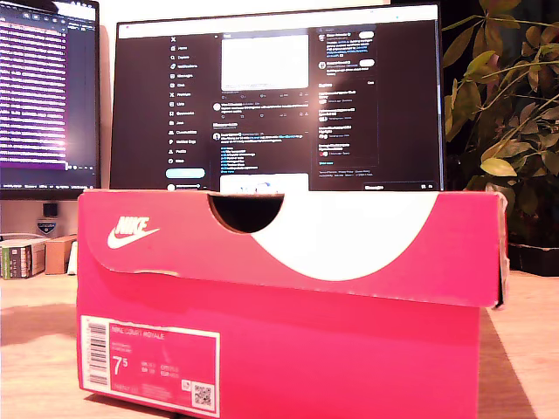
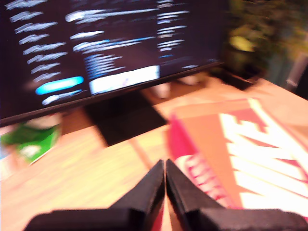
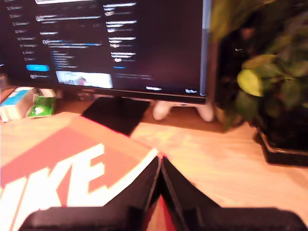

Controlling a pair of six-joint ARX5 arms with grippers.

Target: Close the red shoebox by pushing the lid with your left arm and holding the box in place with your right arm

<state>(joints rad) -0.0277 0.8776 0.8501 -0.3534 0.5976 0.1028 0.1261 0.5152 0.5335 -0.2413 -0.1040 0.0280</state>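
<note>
box: red shoebox (image 1: 279, 349) near front edge of tabletop (image 1: 533, 349), monitor (image 1: 279, 96) behind
lid: lid (image 1: 288, 244) looks down on box; far side unseen
my first pincer (image 2: 165, 166): tips pressed together, empty, over box's edge
my second pincer (image 3: 160, 162): tips together, empty, above lid corner
handling: prob. light, thin card; slides easily, dents if jabbed
hold: flat push on lid top; brace side wall

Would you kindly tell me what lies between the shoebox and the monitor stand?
Only bare wooden desk separates the shoebox from the monitor stand, per the second wrist view.
</note>
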